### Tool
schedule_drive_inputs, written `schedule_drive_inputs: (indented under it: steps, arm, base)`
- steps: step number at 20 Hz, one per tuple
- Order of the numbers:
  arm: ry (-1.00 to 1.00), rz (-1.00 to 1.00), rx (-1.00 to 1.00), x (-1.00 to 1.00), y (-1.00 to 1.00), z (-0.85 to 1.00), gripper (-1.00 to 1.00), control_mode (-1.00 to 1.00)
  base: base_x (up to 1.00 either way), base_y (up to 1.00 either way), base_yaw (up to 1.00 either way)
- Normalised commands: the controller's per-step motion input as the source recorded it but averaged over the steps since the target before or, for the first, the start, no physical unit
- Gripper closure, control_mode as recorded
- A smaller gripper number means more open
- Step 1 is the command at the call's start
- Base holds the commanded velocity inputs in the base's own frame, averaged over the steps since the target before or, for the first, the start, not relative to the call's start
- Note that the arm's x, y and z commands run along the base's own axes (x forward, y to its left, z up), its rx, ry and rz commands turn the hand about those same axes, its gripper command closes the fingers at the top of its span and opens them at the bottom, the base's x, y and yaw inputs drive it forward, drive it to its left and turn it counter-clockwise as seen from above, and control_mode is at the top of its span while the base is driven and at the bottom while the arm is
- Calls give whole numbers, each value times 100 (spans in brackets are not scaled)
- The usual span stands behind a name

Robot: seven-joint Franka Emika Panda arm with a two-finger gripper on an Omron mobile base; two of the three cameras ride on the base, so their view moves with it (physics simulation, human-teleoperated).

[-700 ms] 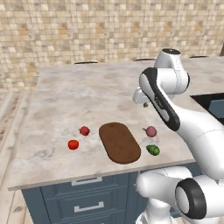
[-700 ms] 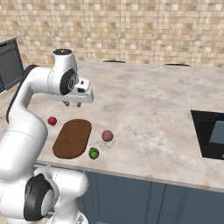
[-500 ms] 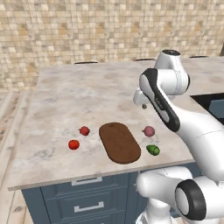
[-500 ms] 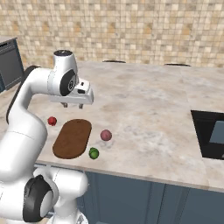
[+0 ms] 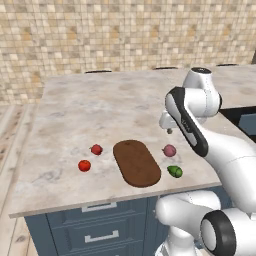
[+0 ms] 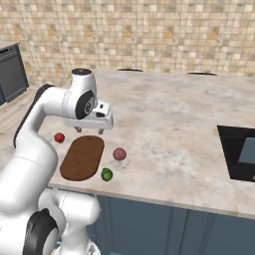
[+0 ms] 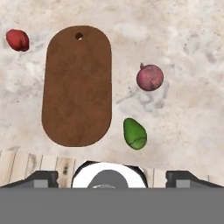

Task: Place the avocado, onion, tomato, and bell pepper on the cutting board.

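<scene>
- The bench (image 5: 100, 110) is a marbled beige stone top over blue-grey drawers, and it carries all the produce.
- The cutting board (image 5: 136, 162) lies flat near the front edge of the bench, bare on top, with a small hole at one rounded end in the hand view (image 7: 78, 36).
- The end effector (image 6: 89, 130) hangs above the bench by the right side of the board, clear of it, its two fingers spread wide with nothing between them.
- The onion (image 5: 169, 150) sits on the bench just to the right of the board, apart from it.
- The avocado (image 5: 174, 171) lies in front of the onion, close to the bench's front edge and beside the board's near end.
- Two red items rest left of the board: one (image 5: 96, 149) nearer it, the other (image 5: 84, 165) farther out and nearer the front edge.
</scene>
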Motion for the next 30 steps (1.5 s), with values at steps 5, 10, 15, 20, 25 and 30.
schedule_drive_inputs:
  steps: [5, 10, 15, 20, 25, 30]
  arm:
    - [0, 0, 0, 0, -38, -49, -100, -100]
    - [-7, 0, 0, 12, -15, -66, -100, -100]
    - [-13, 0, 0, 45, -1, -53, -100, -100]
    - [-7, 0, 0, 31, -14, -47, -100, -100]
    - [-4, 0, 0, 39, -10, -37, -100, -100]
    - [-1, 0, 0, 43, -6, -27, -100, -100]
  base:
    - [0, 0, 0]
    - [0, 0, 0]
    - [0, 0, 0]
    - [0, 0, 0]
    - [0, 0, 0]
    - [0, 0, 0]
